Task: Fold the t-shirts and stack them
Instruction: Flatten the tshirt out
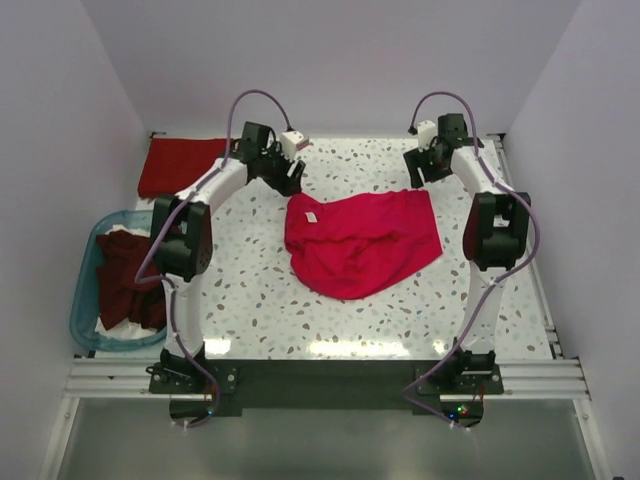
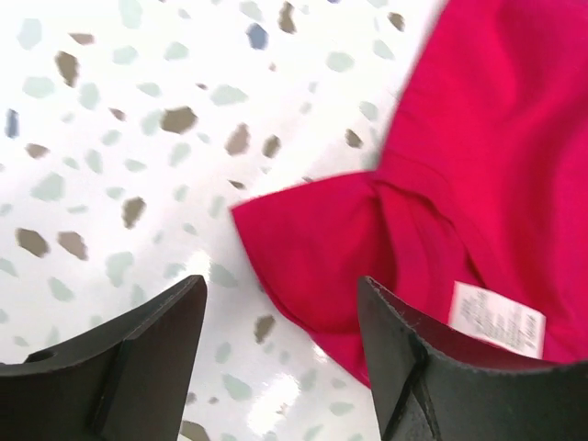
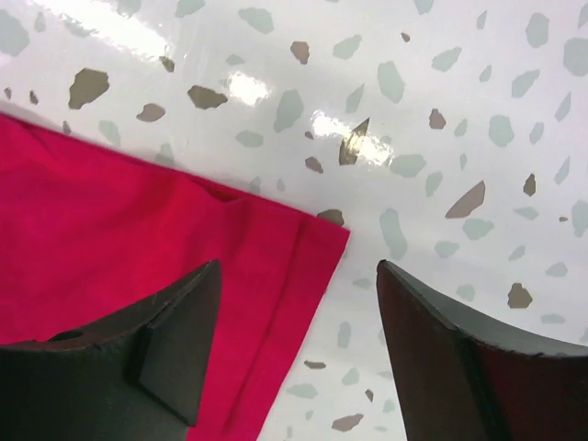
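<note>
Left claw (image 2: 280,294), right claw (image 3: 299,276); one crimson t-shirt (image 1: 365,240), one tub (image 1: 78,300)

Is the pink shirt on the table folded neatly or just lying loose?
Loose: the shirt lies rumpled with uneven, rounded edges, its label showing.

A spread t-shirt (image 1: 360,243) lies central on the table (image 1: 250,300), the left gripper (image 1: 293,183) above its far left corner, the right gripper (image 1: 415,175) above its far right. A folded t-shirt (image 1: 180,165) lies far left; before it, a tub (image 1: 85,295) holds more t-shirts (image 1: 125,280).
</note>
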